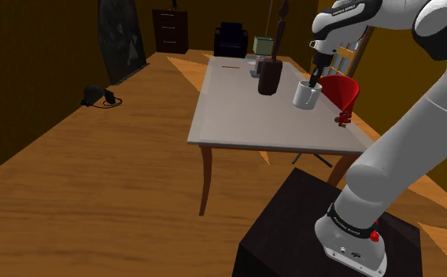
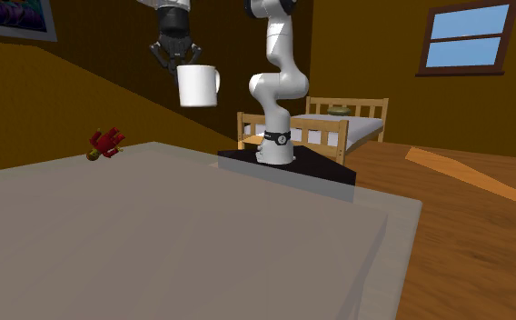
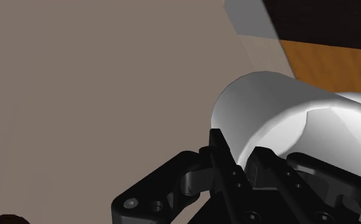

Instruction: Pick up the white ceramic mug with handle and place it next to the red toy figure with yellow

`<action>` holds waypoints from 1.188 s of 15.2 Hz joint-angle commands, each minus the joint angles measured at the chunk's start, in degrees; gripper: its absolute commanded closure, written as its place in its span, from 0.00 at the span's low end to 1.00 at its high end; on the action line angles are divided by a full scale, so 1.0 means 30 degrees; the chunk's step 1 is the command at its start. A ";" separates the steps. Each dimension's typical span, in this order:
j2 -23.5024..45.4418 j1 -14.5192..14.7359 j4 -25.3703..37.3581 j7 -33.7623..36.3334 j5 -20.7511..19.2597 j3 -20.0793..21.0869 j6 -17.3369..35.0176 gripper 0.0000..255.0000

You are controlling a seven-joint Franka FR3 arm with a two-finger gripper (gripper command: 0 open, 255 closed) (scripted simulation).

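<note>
**Mug in the air; carry to toy comes next**

Red toy figure (image 2: 105,143) lies at the table's (image 2: 247,236) edge. Gripper (image 2: 176,62) is clamped on the rim of the white mug (image 2: 197,85), well above the table. Next, I'd say: move over twd the toy, lower, and release beside it w/o bumping it.

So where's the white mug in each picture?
Shoulder view: the white mug is at the upper right, beside a red chair.
Second exterior view: the mug is up left of the middle, high over the table.
Wrist view: the mug is clasped by the fingers.
Shared landmark: the black gripper pinching its rim.
</note>
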 commanded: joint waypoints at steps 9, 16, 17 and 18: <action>-0.1620 -0.1980 -0.1025 -0.3852 -0.1307 -0.2425 -0.0300 1.00; -0.1552 -0.3150 -0.0514 -0.7083 -0.1657 -0.4587 -0.0601 1.00; -0.1439 -0.3293 -0.0357 -0.7596 -0.1635 -0.4935 -0.0642 1.00; -0.1297 -0.3420 -0.0179 -0.8121 -0.1593 -0.5303 -0.0683 1.00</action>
